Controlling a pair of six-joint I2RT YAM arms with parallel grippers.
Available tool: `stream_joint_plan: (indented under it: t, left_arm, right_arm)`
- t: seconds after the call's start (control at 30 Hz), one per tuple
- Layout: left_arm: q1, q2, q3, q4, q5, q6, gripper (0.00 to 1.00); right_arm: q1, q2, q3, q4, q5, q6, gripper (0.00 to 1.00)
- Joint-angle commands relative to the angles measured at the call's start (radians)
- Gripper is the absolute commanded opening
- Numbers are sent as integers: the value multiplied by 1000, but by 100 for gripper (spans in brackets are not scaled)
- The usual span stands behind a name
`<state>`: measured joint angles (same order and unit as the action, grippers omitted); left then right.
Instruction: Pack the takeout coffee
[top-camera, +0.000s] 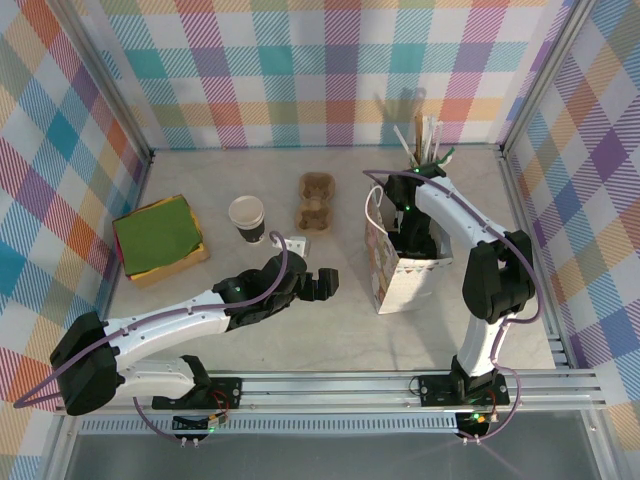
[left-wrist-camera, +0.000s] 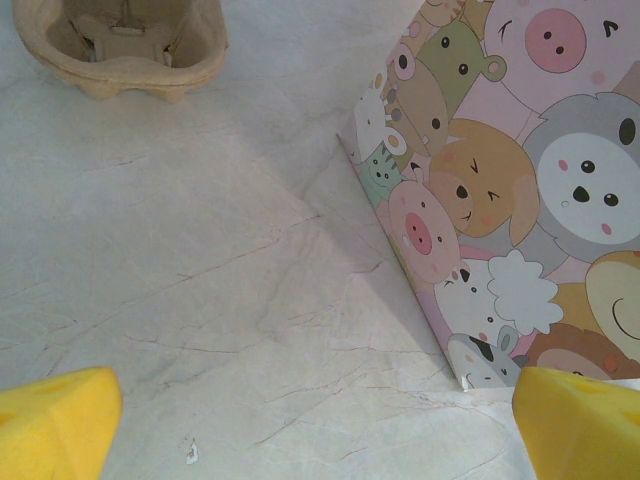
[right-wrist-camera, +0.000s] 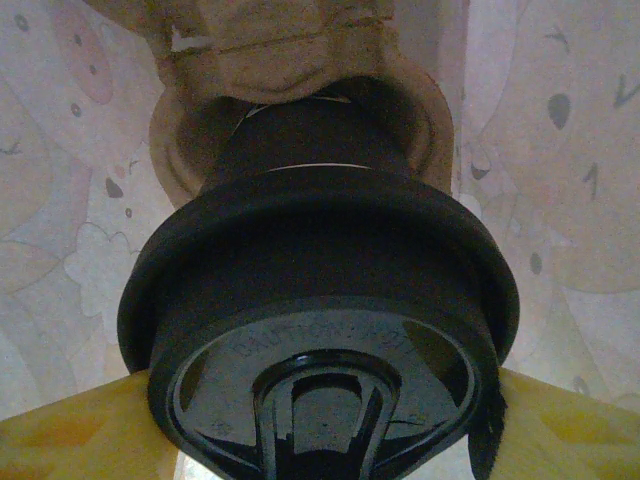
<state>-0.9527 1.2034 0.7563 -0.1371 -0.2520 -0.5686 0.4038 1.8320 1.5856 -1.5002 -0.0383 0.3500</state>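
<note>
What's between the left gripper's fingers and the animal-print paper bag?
Nothing: only bare tabletop separates the left gripper from the animal-print paper bag, as the left wrist view shows.

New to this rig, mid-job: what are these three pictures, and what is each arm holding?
Two robot arms are bolted at the near edge of the table. One picture looks down from above; the other two come from a camera on each wrist. The left gripper is open and empty, beside the cartoon-animal paper bag. The right gripper is down inside that bag, its yellow fingers closed on the takeout coffee, whose base sits in a pulp carrier. On the table are a lidless cup, a second carrier, green napkins and straws.
</note>
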Motion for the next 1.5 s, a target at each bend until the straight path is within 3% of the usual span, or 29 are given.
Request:
stream_joint_plan:
  t: [0.0, 1.47]
  left_arm:
    - [9, 2, 26, -13, 4, -11, 100]
    - [10, 4, 32, -13, 5, -11, 100]
  right_arm:
    - [-4, 24, -9, 52, -38, -8, 67]
    - [-3, 27, -1, 47, -34, -7, 74]
